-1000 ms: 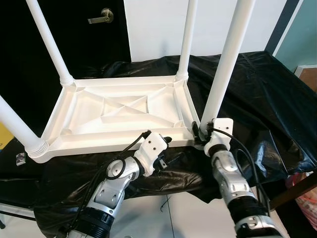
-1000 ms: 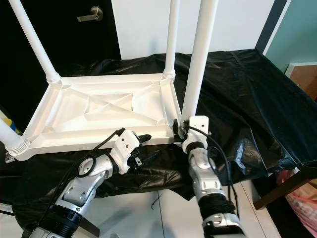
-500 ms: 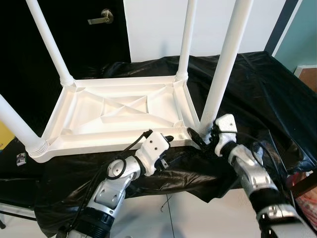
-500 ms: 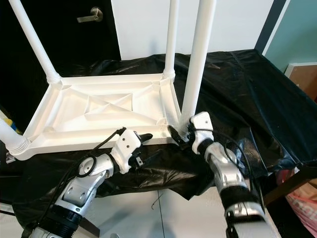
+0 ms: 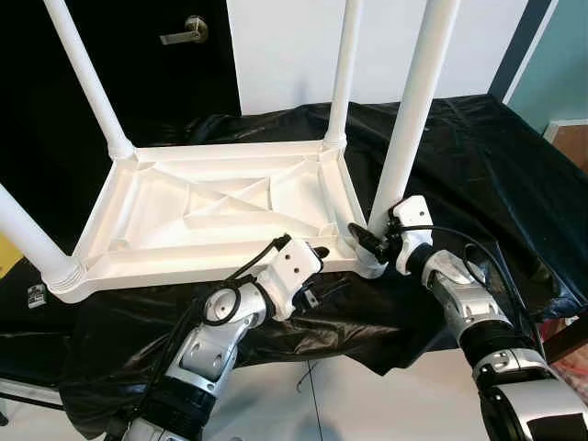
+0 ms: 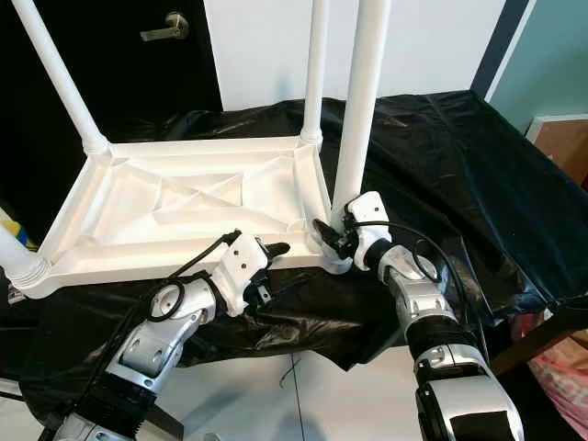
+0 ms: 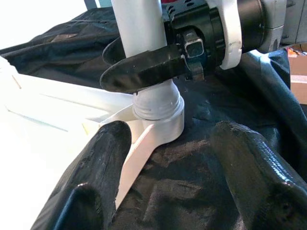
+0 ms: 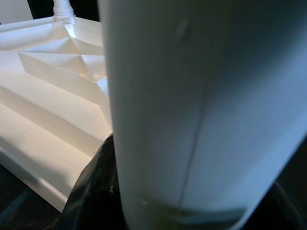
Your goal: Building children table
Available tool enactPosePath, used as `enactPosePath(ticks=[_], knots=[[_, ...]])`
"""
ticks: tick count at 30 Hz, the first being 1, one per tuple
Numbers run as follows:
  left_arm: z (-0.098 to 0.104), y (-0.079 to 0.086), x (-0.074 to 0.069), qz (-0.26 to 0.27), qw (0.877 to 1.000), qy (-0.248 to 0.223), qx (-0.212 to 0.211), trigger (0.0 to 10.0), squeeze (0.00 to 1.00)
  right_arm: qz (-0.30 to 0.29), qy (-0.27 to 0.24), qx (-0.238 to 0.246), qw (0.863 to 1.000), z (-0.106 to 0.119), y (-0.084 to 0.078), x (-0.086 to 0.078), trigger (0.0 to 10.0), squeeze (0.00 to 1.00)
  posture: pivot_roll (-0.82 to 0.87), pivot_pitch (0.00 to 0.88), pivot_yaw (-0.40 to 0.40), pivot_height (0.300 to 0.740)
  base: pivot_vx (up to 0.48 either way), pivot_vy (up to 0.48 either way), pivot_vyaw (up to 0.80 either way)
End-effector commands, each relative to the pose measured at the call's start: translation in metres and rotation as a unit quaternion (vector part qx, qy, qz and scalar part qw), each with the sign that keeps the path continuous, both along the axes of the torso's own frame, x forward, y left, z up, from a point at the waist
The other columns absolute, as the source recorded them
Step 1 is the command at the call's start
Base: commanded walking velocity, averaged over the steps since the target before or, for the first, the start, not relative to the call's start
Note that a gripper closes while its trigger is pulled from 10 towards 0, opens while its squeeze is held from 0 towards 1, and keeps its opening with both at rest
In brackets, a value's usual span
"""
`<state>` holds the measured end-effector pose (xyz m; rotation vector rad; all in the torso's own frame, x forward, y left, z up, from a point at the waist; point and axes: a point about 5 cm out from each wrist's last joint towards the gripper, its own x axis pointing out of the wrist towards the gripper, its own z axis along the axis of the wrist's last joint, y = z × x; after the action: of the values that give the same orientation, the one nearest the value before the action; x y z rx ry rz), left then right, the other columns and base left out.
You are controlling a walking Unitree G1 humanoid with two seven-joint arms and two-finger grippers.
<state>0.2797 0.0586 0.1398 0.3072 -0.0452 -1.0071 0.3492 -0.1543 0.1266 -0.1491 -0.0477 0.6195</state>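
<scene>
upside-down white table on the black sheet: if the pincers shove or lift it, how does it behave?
The white table probably lifts easily: thin ribbed plastic shell. It likely slides, since the black sheet looks slick and wrinkled. With long legs pointing up, it may tip if pushed high, well above where the right pincer clasps one.

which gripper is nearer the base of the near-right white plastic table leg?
Right. The right gripper is closed around the white plastic table leg just above its socket. The left gripper is open beside it, at the upturned white tabletop's near edge.

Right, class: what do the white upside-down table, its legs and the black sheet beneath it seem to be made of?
Table: probably moulded plastic, matte white, with ribs cast into its underside. Legs: smooth white tubes, likely plastic too. Sheet: thin glossy plastic film, going by its crinkles and shiny highlights.
</scene>
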Motion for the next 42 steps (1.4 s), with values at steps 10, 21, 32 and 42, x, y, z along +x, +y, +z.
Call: enactPosePath(ticks=[10,21,32,42], knots=[[0.002,-0.002,-0.001,0.0,1.0,0.0,-0.002,10.0,0.0,-0.043,0.037,0.035,0.998,-0.019,0.004,-0.008,10.0,0.0,0.02,0.042,0.004,0.74,0.0,0.0,0.0],[-0.001,-0.004,-0.004,0.004,1.0,0.008,-0.008,10.0,0.0,-0.221,0.075,0.07,0.97,-0.027,0.015,-0.01,10.0,0.0,0.01,0.049,-0.002,0.74,0.0,0.0,0.0],[-0.001,-0.004,-0.003,0.012,1.0,0.01,-0.014,10.0,0.0,-0.355,0.092,0.112,0.923,-0.028,0.036,-0.011,10.0,0.0,0.01,0.041,-0.011,0.74,0.0,0.0,0.0],[0.002,-0.005,-0.001,0.016,1.0,0.008,-0.018,10.0,0.0,-0.34,0.099,0.123,0.927,-0.022,0.057,-0.013,10.0,0.0,0.01,0.031,-0.013,0.74,0.0,0.0,0.0]])
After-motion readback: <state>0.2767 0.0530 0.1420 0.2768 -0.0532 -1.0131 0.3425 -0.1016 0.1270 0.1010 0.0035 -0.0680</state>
